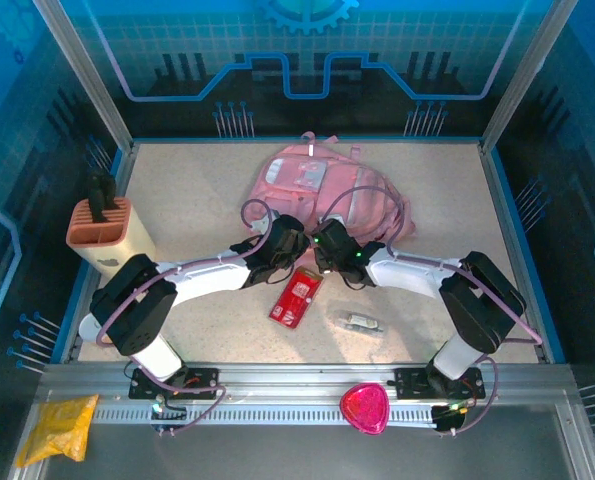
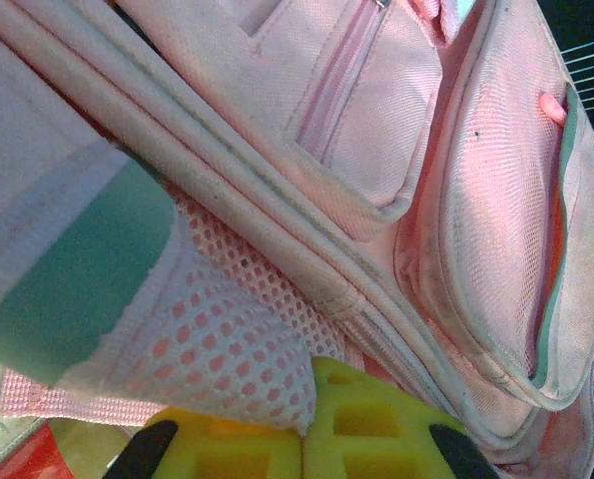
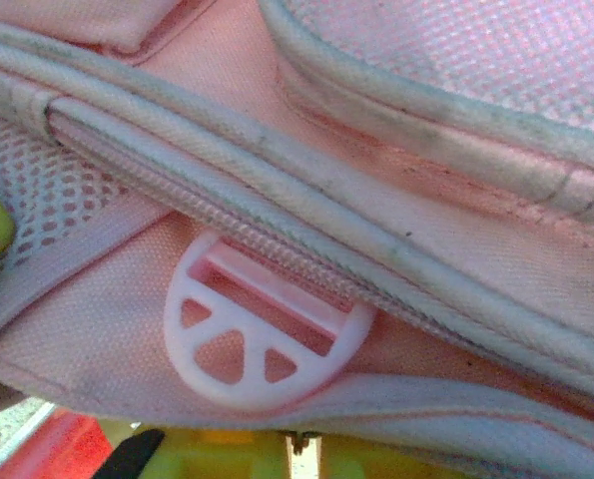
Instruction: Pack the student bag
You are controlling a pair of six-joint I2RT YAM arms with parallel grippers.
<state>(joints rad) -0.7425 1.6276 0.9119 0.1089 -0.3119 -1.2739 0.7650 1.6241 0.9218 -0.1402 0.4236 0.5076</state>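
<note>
Buckle (image 3: 249, 321) beside student bag (image 3: 456, 60) zipper (image 3: 277, 249)

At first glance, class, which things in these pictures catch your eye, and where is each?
The pink student bag dominates, lying far-centre on the table. The left gripper and right gripper meet at its near edge, close against the fabric. A red packet lies on the table just in front of them.

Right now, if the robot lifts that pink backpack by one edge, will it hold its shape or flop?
Probably flop: the student bag lies slumped on the table, and up close its soft cloth is creased and folded over itself. If pushed, it would likely bunch up and drag rather than slide, since the woven fabric and the mesh pocket look rough, not slick.
</note>
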